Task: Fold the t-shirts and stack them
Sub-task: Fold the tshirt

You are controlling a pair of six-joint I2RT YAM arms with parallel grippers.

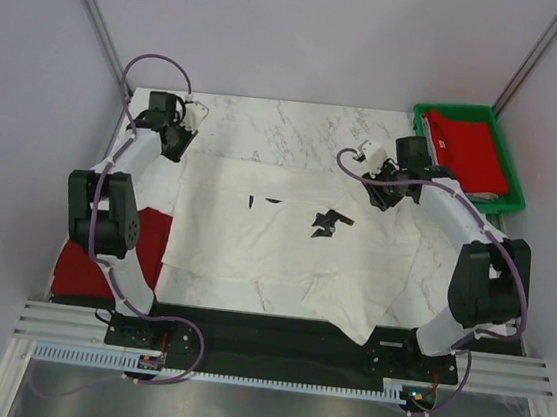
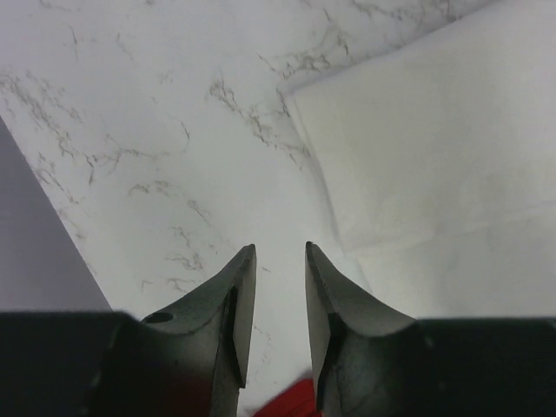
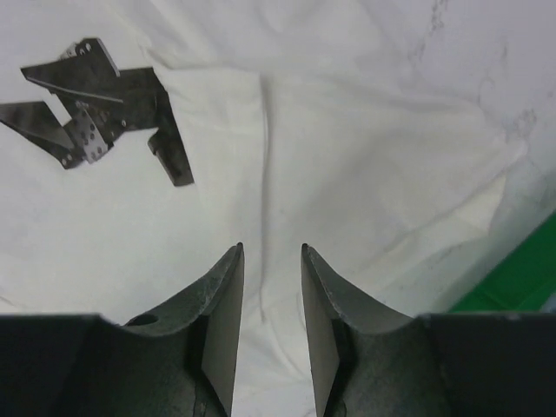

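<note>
A white t-shirt (image 1: 286,235) with a small dark chest print (image 1: 330,223) lies spread on the marble table, partly folded. A red t-shirt (image 1: 149,229) lies at the table's left edge under my left arm. Another red t-shirt (image 1: 471,150) lies in the green tray. My left gripper (image 1: 190,118) is open and empty above bare marble by the white shirt's far left corner (image 2: 417,148). My right gripper (image 1: 372,159) is open and empty just above the white shirt (image 3: 347,156), right of the print (image 3: 95,104).
A green plastic tray (image 1: 509,200) stands at the far right of the table; its corner shows in the right wrist view (image 3: 521,278). A strip of red cloth (image 2: 291,404) shows under the left fingers. Grey walls enclose the table.
</note>
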